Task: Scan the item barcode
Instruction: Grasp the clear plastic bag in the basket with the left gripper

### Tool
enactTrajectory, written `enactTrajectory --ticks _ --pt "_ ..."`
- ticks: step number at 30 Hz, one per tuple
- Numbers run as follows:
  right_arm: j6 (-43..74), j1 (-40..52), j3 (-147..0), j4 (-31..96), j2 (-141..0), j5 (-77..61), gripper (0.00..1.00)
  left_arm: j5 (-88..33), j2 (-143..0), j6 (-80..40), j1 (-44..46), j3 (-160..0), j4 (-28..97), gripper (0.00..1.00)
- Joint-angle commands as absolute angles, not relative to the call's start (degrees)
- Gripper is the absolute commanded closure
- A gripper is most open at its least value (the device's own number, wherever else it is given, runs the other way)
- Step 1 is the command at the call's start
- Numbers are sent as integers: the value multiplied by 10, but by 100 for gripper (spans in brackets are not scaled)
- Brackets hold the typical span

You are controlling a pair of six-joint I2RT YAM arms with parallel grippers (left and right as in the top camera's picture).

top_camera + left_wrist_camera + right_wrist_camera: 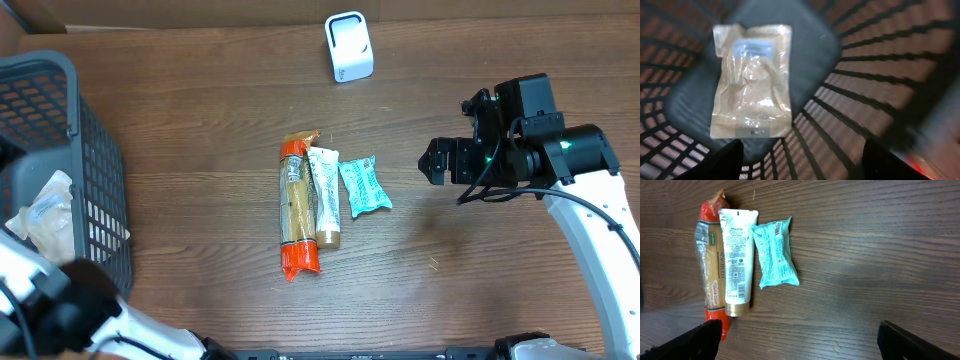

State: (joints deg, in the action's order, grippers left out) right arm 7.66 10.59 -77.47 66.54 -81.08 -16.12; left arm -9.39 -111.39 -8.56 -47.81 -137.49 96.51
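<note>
Three items lie side by side mid-table: a spaghetti pack (297,205) (710,265), a white tube (324,195) (737,255) and a teal packet (363,186) (775,255). A white scanner (349,47) stands at the back. My right gripper (432,160) (800,327) hovers to the right of the teal packet, open and empty. My left gripper (802,150) hangs over the dark basket (95,170) (875,65), its fingers apart with nothing between them. Below it, a shiny tan packet (752,80) (45,215) lies flat on the basket floor.
The mesh basket fills the left side of the table and its walls ring the left gripper. Bare wood lies between the items and the right arm, and between the items and the scanner.
</note>
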Motion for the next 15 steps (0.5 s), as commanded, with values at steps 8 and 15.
enactTrajectory --ticks 8,15 --pt "70 109 -787 664 -810 -163 0 -69 -977 -88 -485 -1160 886 35" --pt "70 109 -787 670 -810 -164 0 -55 -875 -105 -500 -919 706 25"
